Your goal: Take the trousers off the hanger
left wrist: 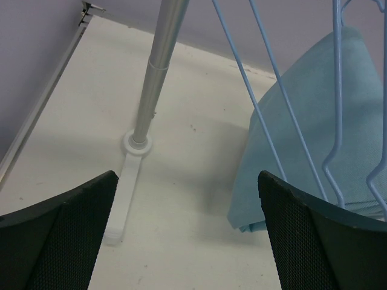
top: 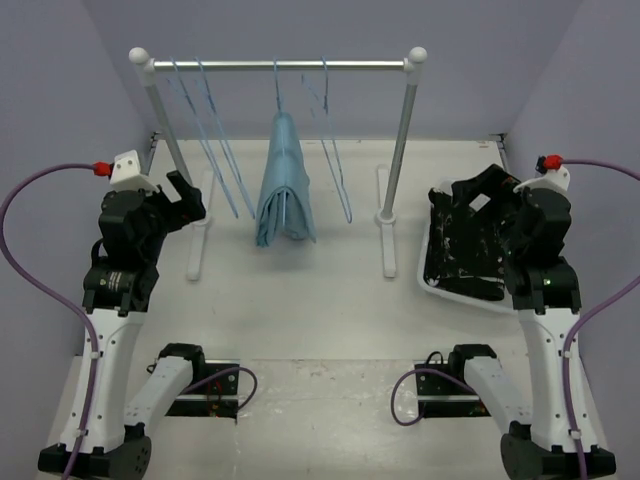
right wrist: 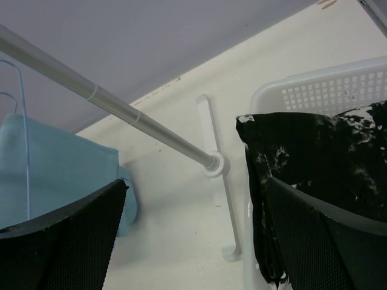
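The light sky-blue trousers [top: 285, 185] hang folded over a thin light-blue wire hanger [top: 277, 88] at the middle of the silver rail [top: 280, 65]. My left gripper [top: 185, 195] is open and empty, left of the trousers and apart from them. In the left wrist view the gripper [left wrist: 187, 241] points forward, nearly level, with the trousers [left wrist: 302, 133] and the hanger wire [left wrist: 337, 90] at the right. My right gripper [top: 497, 190] is open and empty over the basket. In the right wrist view the gripper [right wrist: 196, 241] shows the trousers [right wrist: 60, 175] at the far left.
Empty light-blue hangers hang left [top: 210, 130] and right [top: 335, 150] of the trousers. The rail stands on two posts with white feet [top: 200, 245] [top: 388, 245]. A white basket [top: 430, 270] at the right holds a black garment with white specks [top: 465, 235]. Lilac walls close in the back and sides.
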Controlling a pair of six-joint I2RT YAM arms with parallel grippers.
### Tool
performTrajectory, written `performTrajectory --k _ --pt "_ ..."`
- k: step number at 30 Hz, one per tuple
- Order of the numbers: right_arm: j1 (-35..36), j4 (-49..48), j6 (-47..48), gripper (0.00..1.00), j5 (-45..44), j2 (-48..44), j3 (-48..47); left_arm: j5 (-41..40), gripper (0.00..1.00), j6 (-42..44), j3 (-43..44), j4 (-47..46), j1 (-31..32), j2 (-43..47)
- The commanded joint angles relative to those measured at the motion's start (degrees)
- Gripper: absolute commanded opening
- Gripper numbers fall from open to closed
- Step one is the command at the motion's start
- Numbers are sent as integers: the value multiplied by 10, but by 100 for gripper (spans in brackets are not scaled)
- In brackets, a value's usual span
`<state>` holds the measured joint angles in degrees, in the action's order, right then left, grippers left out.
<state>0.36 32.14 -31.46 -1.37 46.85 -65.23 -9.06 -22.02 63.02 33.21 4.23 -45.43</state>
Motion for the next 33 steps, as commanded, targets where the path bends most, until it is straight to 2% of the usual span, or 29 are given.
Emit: performTrajectory --k 1,2,7,13,14,17,19,21,23,24,25,27,33 --pt "-1 -35 12 99 23 -17 12 14 100 -1 21 12 -4 -5" --pt "-1 -37 11 99 21 -23 13 13 100 -4 32 17 -4 -11" --pt "-1 -52 25 99 20 -27 13 111 100 11 138 22 -4 -55" --pt "-1 -44 32 99 33 -12 0 131 100 29 266 25 -4 -90" --pt "-1 -42 35 99 43 -9 -4 151 100 36 280 22 -4 -99" --pt "-1 -29 39 99 62 7 -15 309 100 38 336 10 -4 -176" --pt "-1 -35 40 99 75 11 -13 343 100 31 371 4 1 -205" --pt "-1 -38 41 99 81 11 -11 325 100 29 396 -6 21 -236" --pt "-1 -37 46 99 76 11 -13 306 100 43 424 -6 65 -264" --pt "-1 -37 47 99 73 10 -12 293 100 49 432 -4 107 -273" --pt "-1 -37 47 99 69 9 -10 254 100 54 441 1 129 -281" --pt "-1 -38 47 99 60 8 -8 238 100 58 459 4 159 -308" --pt "-1 -39 53 99 55 7 -8 176 100 61 475 -5 172 -366"
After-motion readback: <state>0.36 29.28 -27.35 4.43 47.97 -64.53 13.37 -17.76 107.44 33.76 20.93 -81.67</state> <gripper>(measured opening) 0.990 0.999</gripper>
